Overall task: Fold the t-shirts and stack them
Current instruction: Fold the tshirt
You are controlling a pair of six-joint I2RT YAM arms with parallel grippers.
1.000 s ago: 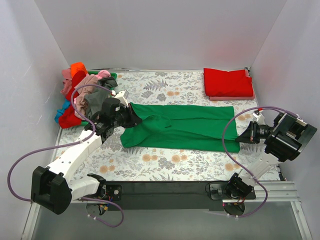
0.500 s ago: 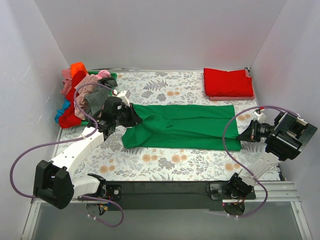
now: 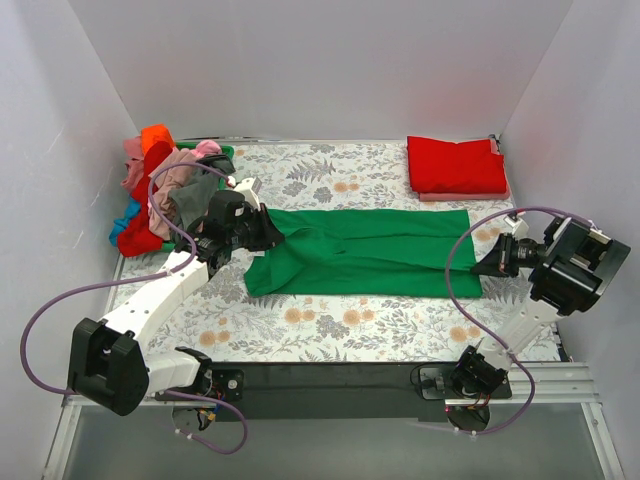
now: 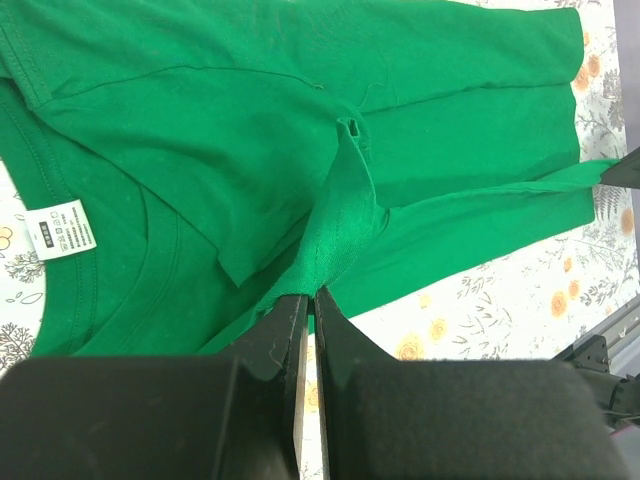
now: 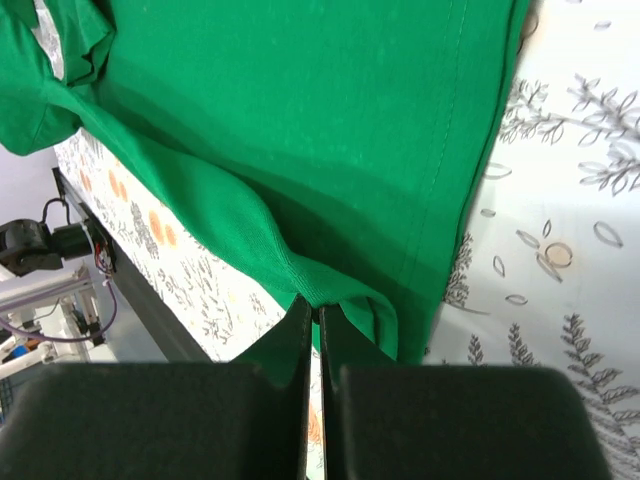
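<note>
Left arm (image 3: 150,300) and right arm (image 3: 522,322) are both white plastic links with chunky black joint housings, each dragging a loopy purple-grey cable (image 3: 447,272) down to a black base rail (image 3: 330,378) with little wires, and the left gripper (image 4: 308,300) and right gripper (image 5: 315,312) are plain matte-black wedges.

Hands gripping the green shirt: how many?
2. The left hand pinches a fold at the green shirt's collar end. The right hand pinches the near hem corner at the opposite end.
</note>
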